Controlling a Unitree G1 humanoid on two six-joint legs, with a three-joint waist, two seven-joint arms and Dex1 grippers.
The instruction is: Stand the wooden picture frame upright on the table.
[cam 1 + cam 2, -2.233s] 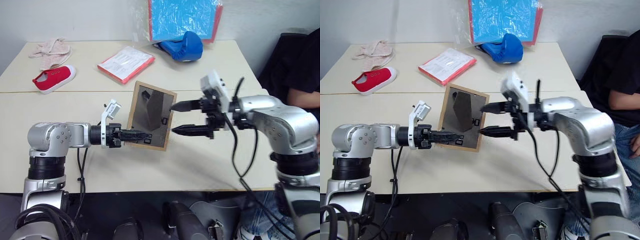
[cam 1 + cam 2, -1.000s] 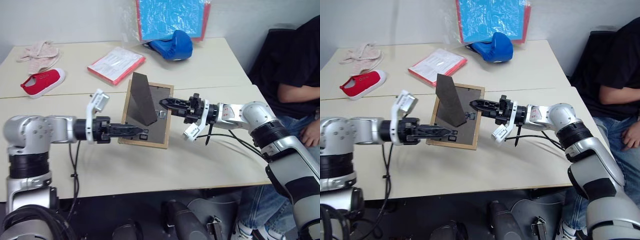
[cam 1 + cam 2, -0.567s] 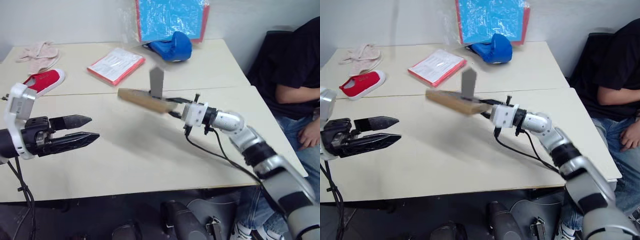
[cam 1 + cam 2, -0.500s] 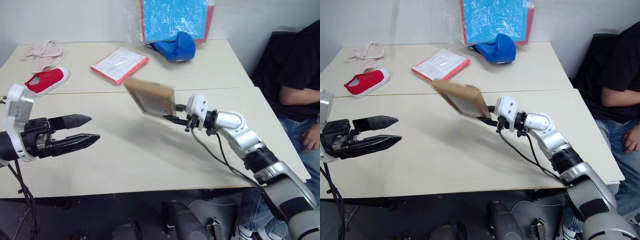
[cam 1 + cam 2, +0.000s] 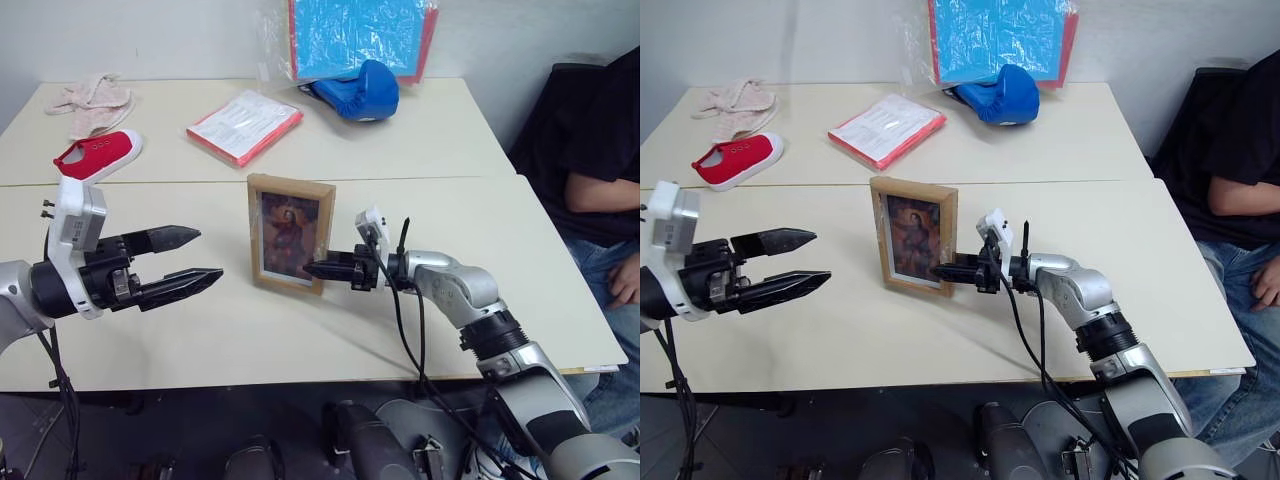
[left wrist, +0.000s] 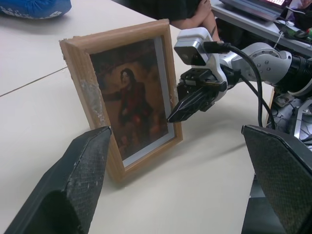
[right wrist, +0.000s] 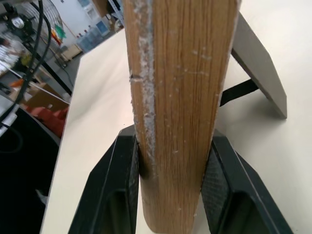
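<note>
Upright, wooden picture frame (image 5: 291,232) between right jaws.

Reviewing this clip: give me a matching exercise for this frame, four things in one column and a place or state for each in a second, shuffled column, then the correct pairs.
Things:
1. wooden picture frame
2. left gripper
3. right gripper
4. red shoe

Places or states:
A. fingers spread wide, holding nothing
B. lying at the far left of the table, beside a pink cloth
C. upright on the table, picture facing the camera
D. one finger on each face of the frame's edge

Pairs: 1-C, 2-A, 3-D, 4-B
</note>
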